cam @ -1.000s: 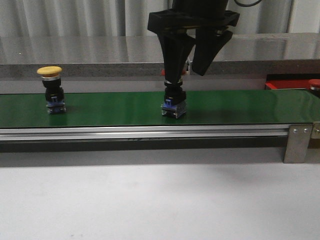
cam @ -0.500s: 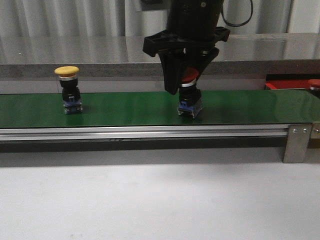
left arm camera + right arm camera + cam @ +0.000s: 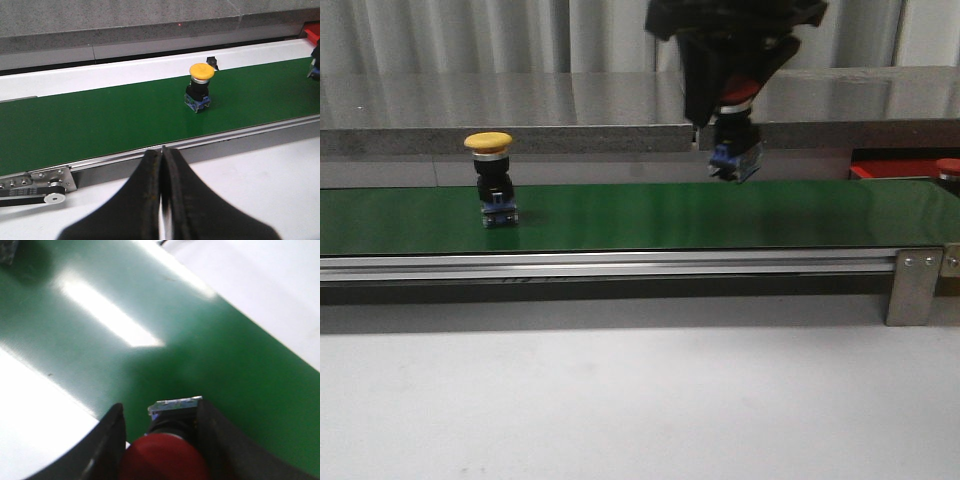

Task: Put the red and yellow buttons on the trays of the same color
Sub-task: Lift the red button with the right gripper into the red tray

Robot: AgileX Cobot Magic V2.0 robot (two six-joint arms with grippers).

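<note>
The red button point(image 3: 737, 128) is pinched in the right claw point(image 3: 725, 105) and is held clear of the green belt point(image 3: 640, 215), its red cap seated between the two fingers and its grey-and-blue base hanging below them, slightly tilted. In the right wrist view the cap point(image 3: 165, 458) is seen wedged between the fingers, with the base projecting toward the belt. A slip is judged to be the main risk — the grip is taken on the domed cap, so a quick swing could let the button rotate or drop back onto the belt. The red tray point(image 3: 905, 168) lies well off to the claw's right side, beyond the belt, with another red-capped button point(image 3: 949, 167) at its far edge; a careless release could knock that one or land the carried button on the tray's rim. The yellow button point(image 3: 492, 190) stands upright on the belt, well apart on the claw's left side, and could be carried past reach if left long. The left claw point(image 3: 162, 200) is pressed together, empty, hanging over the white counter point(image 3: 260, 185) beside the belt.
</note>
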